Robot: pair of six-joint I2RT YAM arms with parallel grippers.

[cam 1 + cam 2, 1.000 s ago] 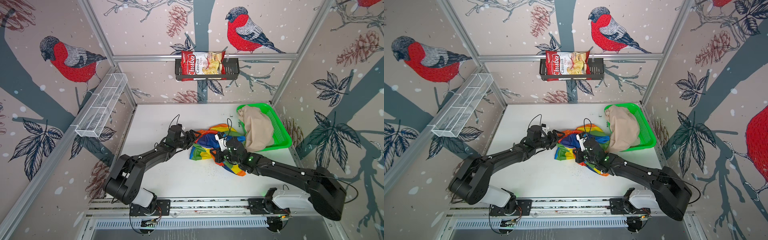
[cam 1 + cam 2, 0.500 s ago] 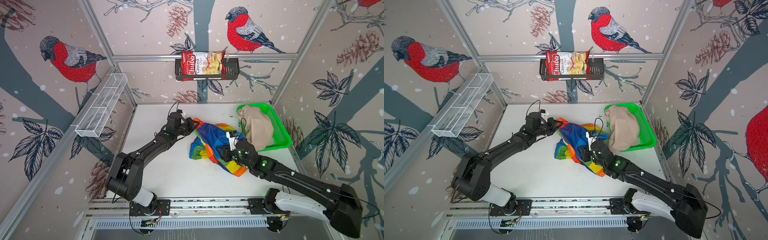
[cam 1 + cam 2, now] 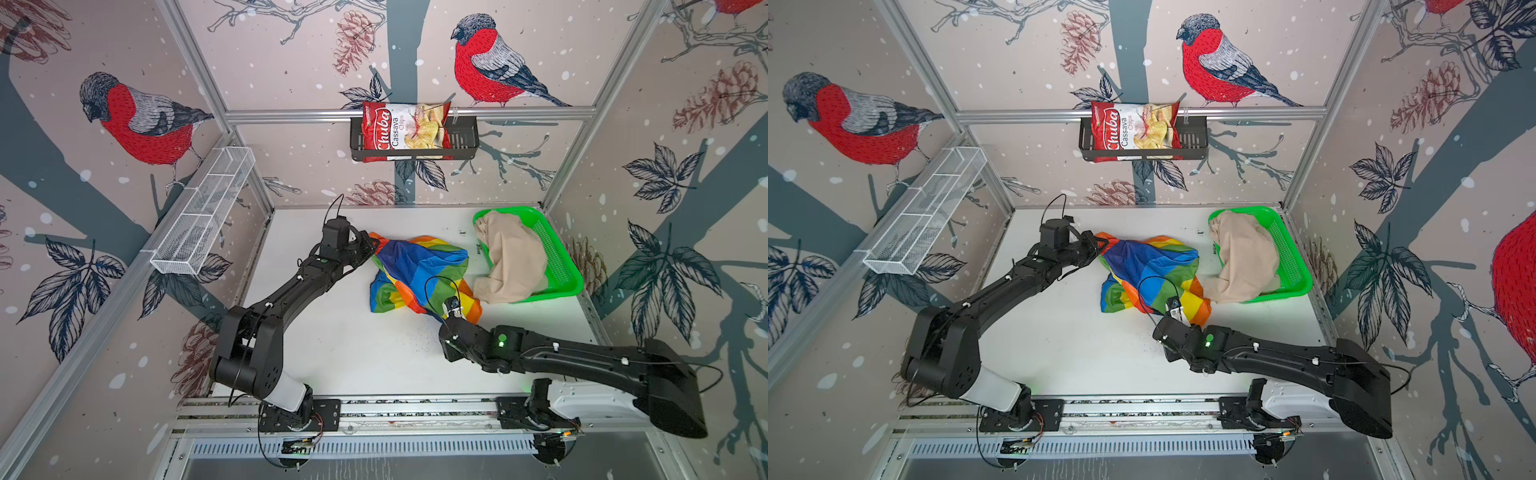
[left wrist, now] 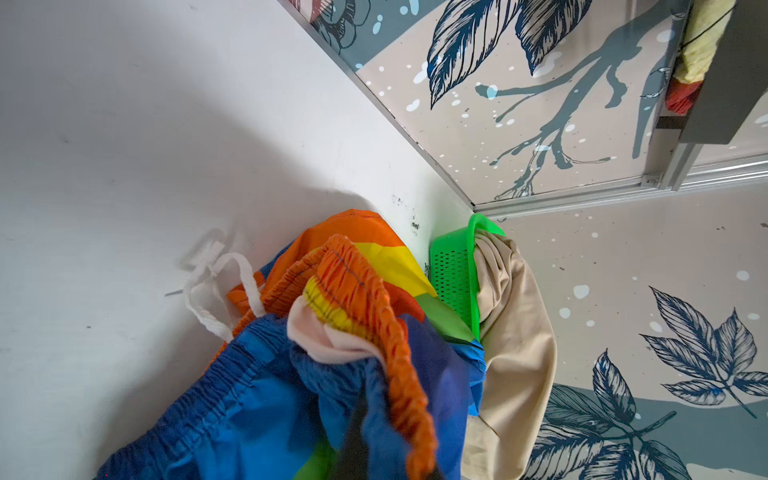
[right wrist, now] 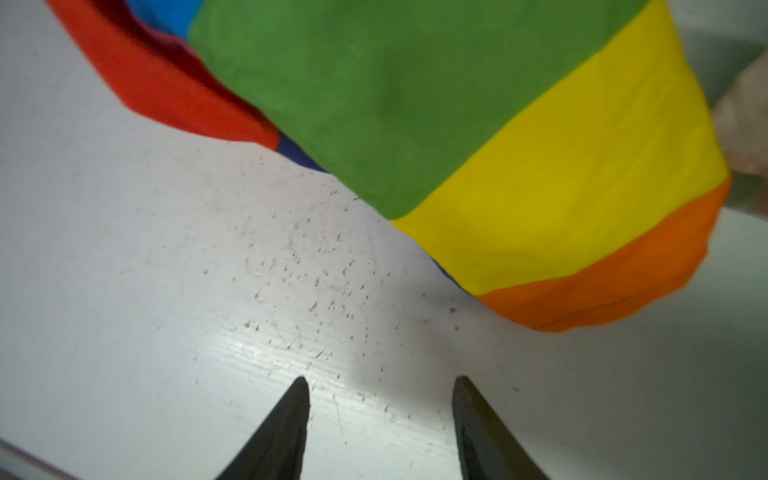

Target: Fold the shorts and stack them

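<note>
My top views both look steeply down over the whole table (image 3: 353, 353); my wrist views sit close, facing the rainbow shorts (image 3: 415, 270) all four share.

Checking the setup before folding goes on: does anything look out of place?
The plain beige shorts spill over the rim of the green plastic mesh basket, one edge hanging out and the rest lying inside.

1. Walls (image 3: 270, 62): pale wallpaper with red-breasted birds, pinecones, dark leaves and branches.
2. Aluminium frame (image 3: 291, 114) edges the panels.
3. White tabletop (image 3: 353, 353), lightly scuffed.
4. White wire shelf (image 3: 203, 212) on the left wall.
5. Black rack (image 3: 465, 141) on the back wall holds a chip bag (image 3: 405, 131).
</note>
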